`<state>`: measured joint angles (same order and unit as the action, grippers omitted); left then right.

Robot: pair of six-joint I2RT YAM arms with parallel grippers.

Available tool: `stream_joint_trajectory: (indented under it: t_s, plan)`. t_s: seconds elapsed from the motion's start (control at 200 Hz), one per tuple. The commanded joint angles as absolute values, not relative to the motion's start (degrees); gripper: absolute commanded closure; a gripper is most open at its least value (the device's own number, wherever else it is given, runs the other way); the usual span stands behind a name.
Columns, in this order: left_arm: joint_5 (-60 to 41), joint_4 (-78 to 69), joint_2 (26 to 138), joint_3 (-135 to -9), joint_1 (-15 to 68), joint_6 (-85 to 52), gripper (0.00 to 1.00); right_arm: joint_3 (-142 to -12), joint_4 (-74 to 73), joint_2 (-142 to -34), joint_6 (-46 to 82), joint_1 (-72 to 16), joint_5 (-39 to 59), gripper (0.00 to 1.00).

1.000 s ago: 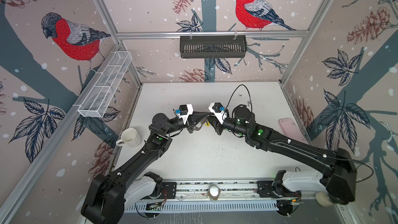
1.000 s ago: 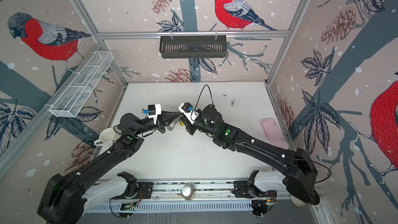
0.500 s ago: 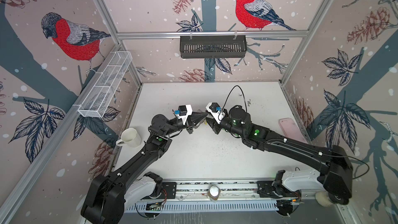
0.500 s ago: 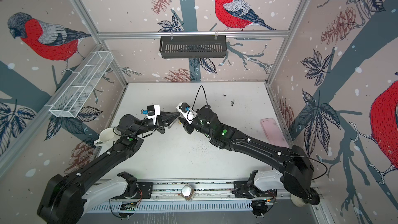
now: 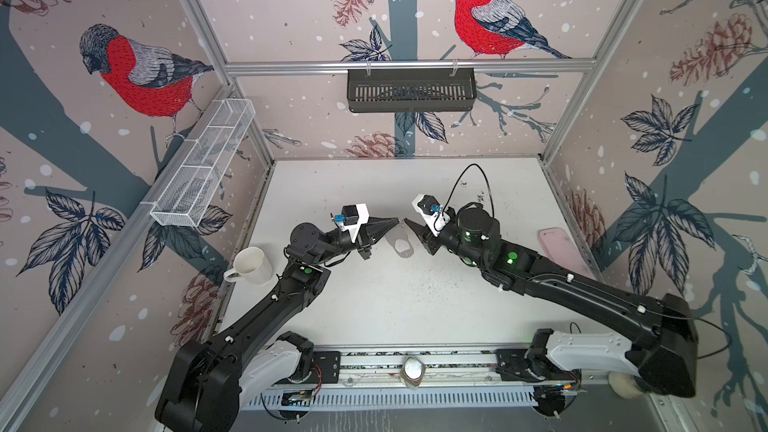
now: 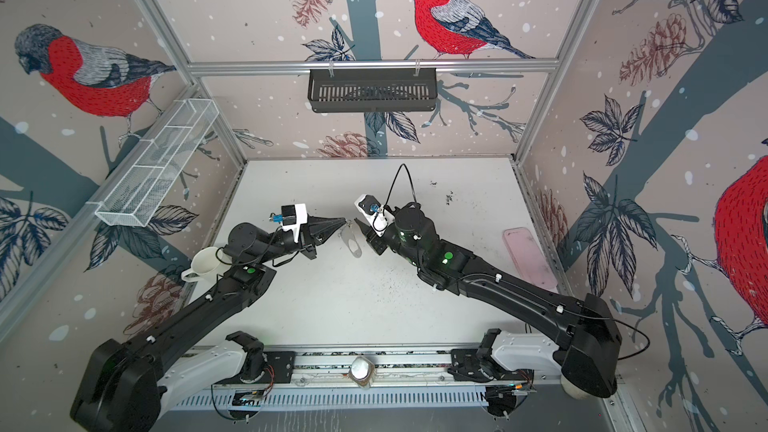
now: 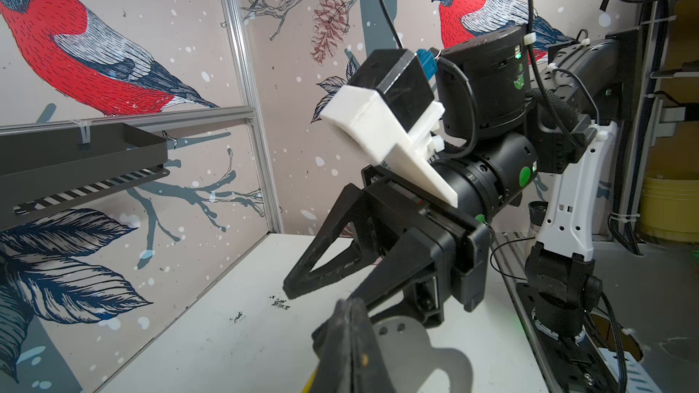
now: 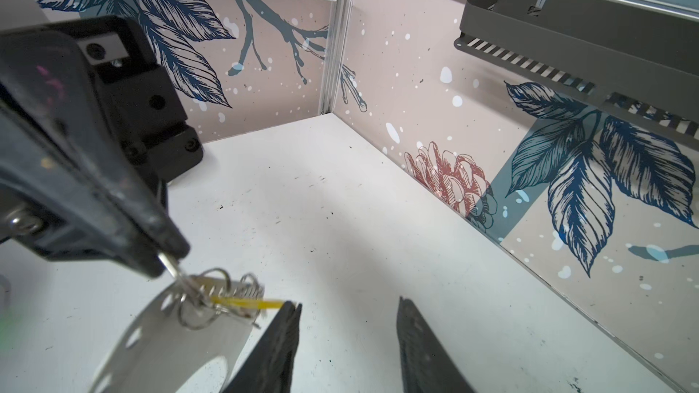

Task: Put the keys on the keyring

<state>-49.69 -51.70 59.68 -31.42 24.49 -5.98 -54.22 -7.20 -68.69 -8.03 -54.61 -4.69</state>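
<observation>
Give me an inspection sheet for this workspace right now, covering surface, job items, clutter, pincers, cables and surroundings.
Surface: white table, dark specks.
Job's things: keyring hangs off the table from the left pincer; yellow key tag sits among its rings.
Clutter: white mug at the left edge, pink case at the right.
Grippers: left pincer shut on a keyring ring; right pincer open beside the tag.
Cables: black loop above the right wrist.
Surroundings: bird-print walls, dark basket, white wire basket.

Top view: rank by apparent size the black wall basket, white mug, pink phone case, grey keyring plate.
1. Black slotted wall basket
2. Pink phone case
3. White mug
4. Grey D-shaped keyring plate, partly hidden

The basket hangs nearer the camera, so real sizes are unsure.
</observation>
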Motion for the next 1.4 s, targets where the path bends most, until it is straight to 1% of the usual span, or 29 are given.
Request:
stream_joint_trajectory:
  t_s: [0.0, 0.225, 0.5, 0.625, 0.765, 0.866, 1.011, 1.086, 1.266, 1.396]
  plan:
    - [-50.3, -54.9, 59.4, -31.4, 24.3, -6.3, 1.00, -53.4, -7.2, -66.8, -10.5, -54.4, -0.2, 0.57]
    - [-50.4, -55.6, 59.7, -31.3, 24.3, -6.6, 1.00, -51.1, -7.9, -64.4, -11.9, -54.3, 9.3, 0.57]
    - [-50.9, -56.1, 59.8, -31.2, 24.3, -7.2, 1.00, -52.1, -8.6, -67.1, -11.3, -54.3, 11.6, 0.54]
    - [-50.9, -56.8, 59.7, -30.9, 24.2, -7.6, 1.00, -52.6, -10.0, -68.3, -11.4, -54.3, 12.9, 0.54]
    - [-51.0, -57.0, 59.5, -30.9, 24.2, -7.6, 1.00, -53.4, -11.2, -69.9, -11.3, -54.2, 12.1, 0.55]
    - [-50.9, -57.0, 59.5, -30.8, 24.2, -7.6, 1.00, -54.1, -11.1, -71.0, -11.4, -54.1, 12.1, 0.60]
    - [-50.9, -56.8, 59.3, -30.6, 24.1, -7.5, 1.00, -54.2, -10.9, -71.1, -11.4, -54.0, 11.6, 0.77]
    - [-50.9, -56.7, 59.2, -30.5, 24.0, -7.4, 1.00, -54.1, -10.5, -70.8, -11.5, -54.0, 11.4, 0.85]
    - [-50.6, -56.4, 58.6, -30.1, 23.8, -7.1, 1.00, -53.9, -9.4, -69.7, -11.7, -54.0, 10.3, 0.93]
    - [-50.3, -55.7, 58.2, -29.9, 23.6, -6.8, 1.00, -53.7, -9.2, -68.6, -11.9, -53.9, 9.4, 0.97]
